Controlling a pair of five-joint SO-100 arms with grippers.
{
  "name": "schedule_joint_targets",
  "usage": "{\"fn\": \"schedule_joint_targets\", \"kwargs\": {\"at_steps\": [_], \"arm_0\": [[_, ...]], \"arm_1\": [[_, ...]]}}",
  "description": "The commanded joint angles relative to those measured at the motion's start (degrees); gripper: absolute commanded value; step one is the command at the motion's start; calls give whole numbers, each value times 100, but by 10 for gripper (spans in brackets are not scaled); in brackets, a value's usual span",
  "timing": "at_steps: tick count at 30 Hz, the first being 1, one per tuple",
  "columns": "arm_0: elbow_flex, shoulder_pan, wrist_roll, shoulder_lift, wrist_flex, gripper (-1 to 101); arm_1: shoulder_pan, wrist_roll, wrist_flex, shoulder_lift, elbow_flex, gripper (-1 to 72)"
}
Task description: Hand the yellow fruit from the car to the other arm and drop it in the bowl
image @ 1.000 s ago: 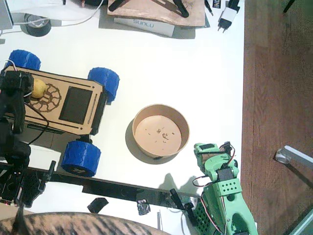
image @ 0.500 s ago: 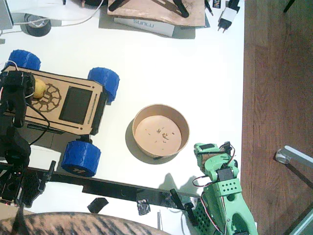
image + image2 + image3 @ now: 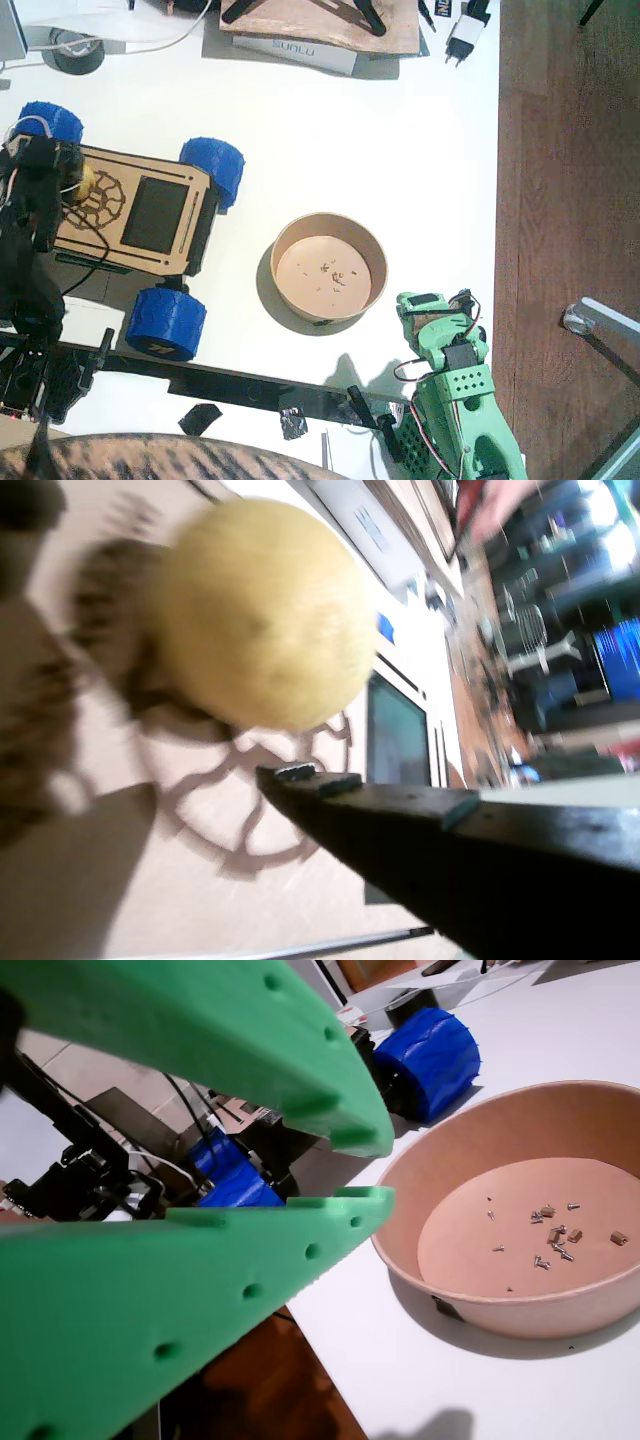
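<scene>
The fruit (image 3: 262,615) sits on the car (image 3: 150,215), on the gear emblem at the deck's left end, and in the fixed view only a sliver of it (image 3: 84,181) shows beside the black left gripper (image 3: 50,180); in a wrist view one dark finger (image 3: 400,820) lies just below the fruit, seemingly not yet touching, and the other is a blur at the left edge, so I cannot tell how wide the jaws stand; the step in hand, as I judge it, is the grasp itself; to do it well the jaws should straddle the fruit's widest part, come low enough to bite below its middle, and close slowly, since a round fruit on flat wood will roll away from a one-sided push; the car may also shift on its wheels, so press down lightly; the green right gripper (image 3: 340,1165) waits near the bowl (image 3: 378,262), fingers parted a little and holding nothing; the bowl holds only specks
</scene>
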Motion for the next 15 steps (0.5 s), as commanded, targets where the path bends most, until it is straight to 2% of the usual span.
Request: {"fn": "schedule_joint_targets", "kwargs": {"at_steps": [1,15], "arm_0": [[-527,176,62,-62,114,443],[-659,299,62,-439,-167,439]], "arm_1": [[-18,-70,-149,26,-18,0],[9,-79,-149,26,-18,0]]}}
